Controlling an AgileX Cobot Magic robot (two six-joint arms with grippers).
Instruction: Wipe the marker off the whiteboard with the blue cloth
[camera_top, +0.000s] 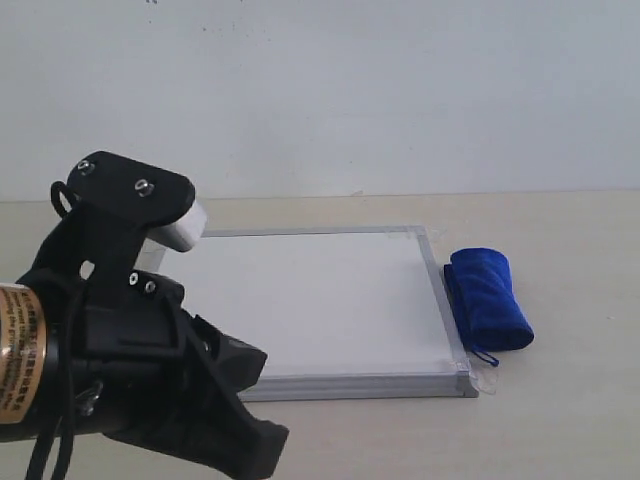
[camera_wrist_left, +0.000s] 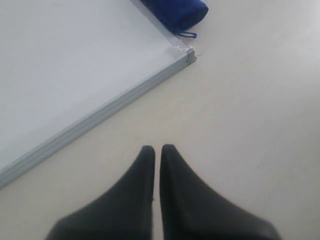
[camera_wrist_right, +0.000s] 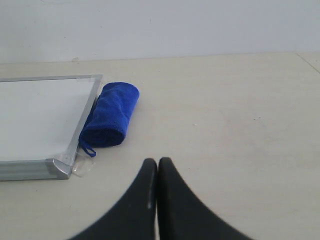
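2 pinched narrow, empty: left claw (camera_wrist_left: 156, 149), right claw (camera_wrist_right: 157, 161). Could shove cloth (camera_top: 488, 298), just right of board (camera_top: 310, 300), away unless opened first; could slide board across surface (camera_top: 560, 420) while wiping.

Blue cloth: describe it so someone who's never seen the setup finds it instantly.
Find the whiteboard, the big silver-framed square lying flat on the beige table. Just off its right edge in the exterior view lies the blue cloth. It is the only blue thing in view: a royal-blue rolled bundle with a small dark loop at its near end.
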